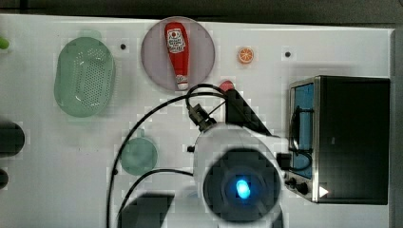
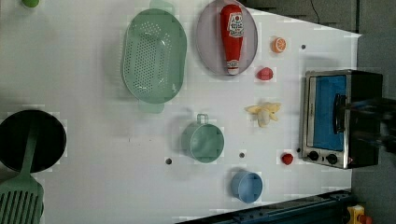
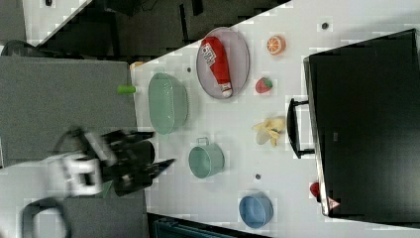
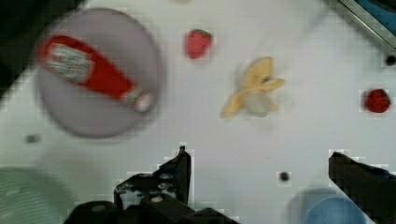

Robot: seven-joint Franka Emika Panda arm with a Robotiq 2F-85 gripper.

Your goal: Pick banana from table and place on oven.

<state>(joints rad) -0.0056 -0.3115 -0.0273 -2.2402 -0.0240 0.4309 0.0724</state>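
The banana (image 2: 264,113) (image 3: 269,131) (image 4: 254,88) lies on the white table (image 2: 93,154), pale yellow with splayed peel strips, a short way in front of the oven's glass door. The oven (image 1: 351,137) (image 2: 341,119) (image 3: 366,129) stands at the table's edge, its black top bare. In the wrist view my gripper (image 4: 261,161) hangs above the table, well apart from the banana. It is open, with nothing between its dark fingers (image 4: 184,163). In the top view my arm (image 1: 240,183) covers the spot where the banana lies.
A ketchup bottle (image 2: 232,37) lies on a grey plate (image 2: 208,51). Near the banana are a red strawberry, a raspberry, an orange slice (image 2: 279,45), a green cup (image 2: 203,141) and a blue cup (image 2: 246,186). A green colander (image 2: 153,56) and a black pan (image 2: 30,140) sit farther off.
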